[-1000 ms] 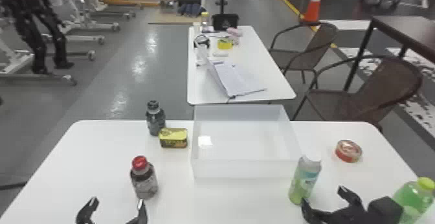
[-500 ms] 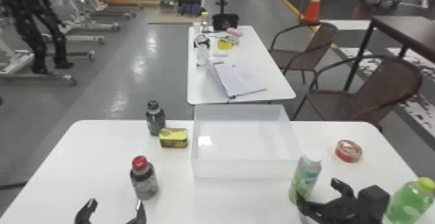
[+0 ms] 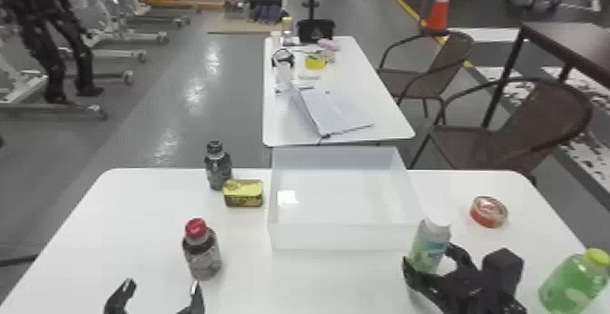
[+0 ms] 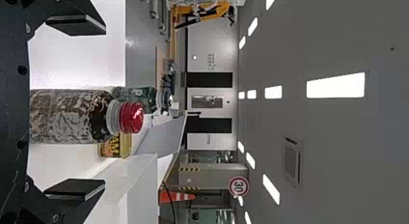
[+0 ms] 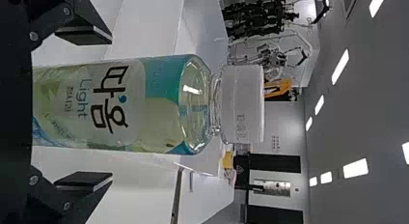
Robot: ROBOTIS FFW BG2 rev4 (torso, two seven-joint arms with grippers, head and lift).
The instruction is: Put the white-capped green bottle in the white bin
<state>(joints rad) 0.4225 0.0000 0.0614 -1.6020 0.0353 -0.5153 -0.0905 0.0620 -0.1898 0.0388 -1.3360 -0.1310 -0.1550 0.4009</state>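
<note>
Okay, your right gripper (image 3: 429,256) stands wide just off the white bin's (image 3: 340,237) near right corner, with the white-capped green bottle (image 3: 429,241) upright between its fingers, outside the bin, a gap on either side. Light glares off the bin's floor. Your left gripper (image 3: 162,286), also spread wide, is left of the bin, nearer you.

Bin (image 3: 345,237): on the tabletop (image 3: 118,227) (far side)
Tin (image 3: 243,195): left of bin, beside rear bottle (image 3: 218,170)
Front left bottle (image 3: 203,256): before the tin
Tape roll (image 3: 488,212): right of bin
Inner right bottle (image 3: 429,247): by bin's near right corner
Outer right bottle (image 3: 572,281): farther right
</note>
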